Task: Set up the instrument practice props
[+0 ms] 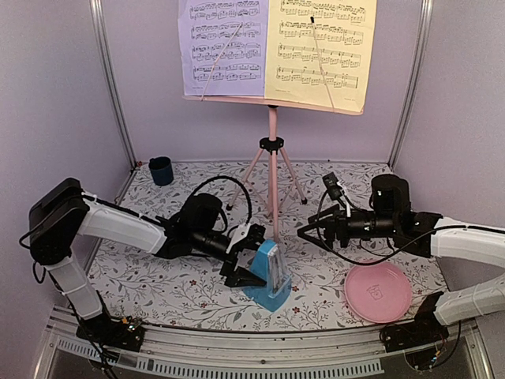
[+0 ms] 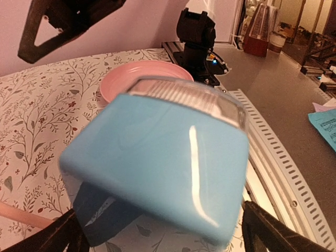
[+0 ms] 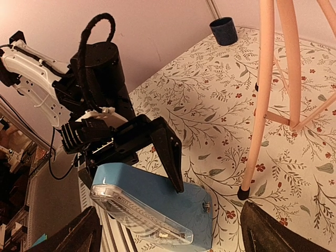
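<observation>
4 things on the floral table (image 1: 150, 275)
Back centre: pink tripod stand (image 1: 273, 174); before it, blue metronome (image 1: 272, 276); front right, pink plate (image 1: 379, 292); back left, dark blue cup (image 1: 161, 170).

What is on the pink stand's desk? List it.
A lavender sheet at left, a yellow sheet at right, side by side. They cover the desk face; only its lower lip shows.
</observation>
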